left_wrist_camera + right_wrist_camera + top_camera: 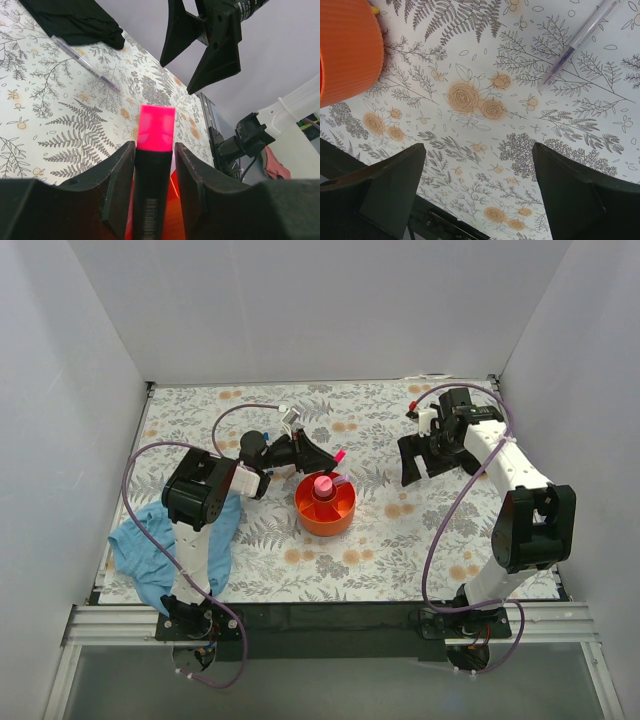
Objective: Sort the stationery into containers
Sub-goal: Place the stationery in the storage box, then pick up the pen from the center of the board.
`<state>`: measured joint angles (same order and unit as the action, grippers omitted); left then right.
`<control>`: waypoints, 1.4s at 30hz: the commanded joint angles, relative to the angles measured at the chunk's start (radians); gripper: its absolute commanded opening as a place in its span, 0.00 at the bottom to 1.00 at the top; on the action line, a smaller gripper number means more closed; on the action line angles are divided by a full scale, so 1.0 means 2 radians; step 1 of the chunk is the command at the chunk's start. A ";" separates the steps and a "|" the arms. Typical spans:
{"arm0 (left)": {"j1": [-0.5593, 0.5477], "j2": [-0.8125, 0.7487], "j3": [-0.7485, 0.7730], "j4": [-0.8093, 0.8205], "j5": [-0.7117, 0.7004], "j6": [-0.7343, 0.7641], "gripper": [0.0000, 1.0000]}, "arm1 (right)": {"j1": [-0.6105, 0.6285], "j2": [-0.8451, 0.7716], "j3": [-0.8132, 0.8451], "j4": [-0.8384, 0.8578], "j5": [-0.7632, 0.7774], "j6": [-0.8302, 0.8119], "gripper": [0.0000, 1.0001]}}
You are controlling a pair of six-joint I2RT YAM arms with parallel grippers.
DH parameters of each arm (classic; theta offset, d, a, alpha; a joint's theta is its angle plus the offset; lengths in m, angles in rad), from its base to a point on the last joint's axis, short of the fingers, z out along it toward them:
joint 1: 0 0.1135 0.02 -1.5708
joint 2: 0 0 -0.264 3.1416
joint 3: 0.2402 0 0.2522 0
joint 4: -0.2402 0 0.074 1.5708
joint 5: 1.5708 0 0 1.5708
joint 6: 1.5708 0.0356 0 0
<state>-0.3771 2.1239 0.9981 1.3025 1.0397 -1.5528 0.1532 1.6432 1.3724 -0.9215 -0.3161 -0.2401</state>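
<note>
Partway through: highlighter in hand, more stationery lying out.
Left claw (154, 152) is gripping the pink-and-black highlighter (156, 127) close by the orange organizer (318, 525), whose centre cup is already holding a pink piece (323, 484); right claw (477, 152) is hanging spread wide over the surface (470, 65), near a loose pen (575, 42).

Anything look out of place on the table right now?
The blue cloth lies crumpled at the near left corner of the table, partly hidden by the left arm; it is not stationery. Nothing looks spilled or damaged.
</note>
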 commanded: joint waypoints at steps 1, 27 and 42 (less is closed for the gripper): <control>-0.002 -0.017 0.009 0.103 0.015 0.002 0.51 | 0.005 0.007 0.021 -0.006 -0.002 -0.005 0.98; 0.110 -0.184 0.062 -0.199 0.004 0.152 0.69 | 0.005 0.131 0.121 0.053 0.162 0.029 0.73; 0.156 -0.245 0.034 -0.359 -0.033 0.247 0.70 | 0.005 0.258 0.214 0.063 0.155 0.043 0.63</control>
<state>-0.0750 1.6718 1.0702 0.6521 0.9882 -1.1004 0.1654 2.1281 1.7508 -0.8043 -0.0135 -0.1638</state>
